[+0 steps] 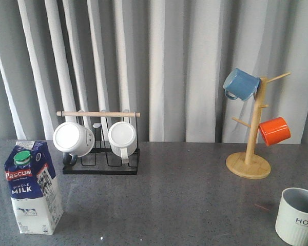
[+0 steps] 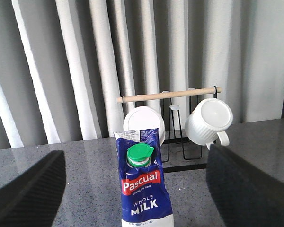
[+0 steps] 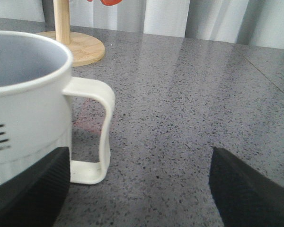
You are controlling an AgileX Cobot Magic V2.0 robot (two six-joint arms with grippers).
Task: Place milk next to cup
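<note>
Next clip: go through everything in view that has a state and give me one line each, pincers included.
milk carton: upright, green cap on, table's left side, ungripped.
HOME cup: upright, empty, table's right side.
two white mugs: on their sides on the black rack.
blue mug: hung on the wooden tree.
orange mug: hung on the same tree.
left pincer: open, fingers clear of the carton.
right pincer: open, holding nothing, beside the cup.

Milk [image 1: 34, 187]: "Pascual", " MILK". Cup [image 1: 297, 217]: "HOME".
</note>
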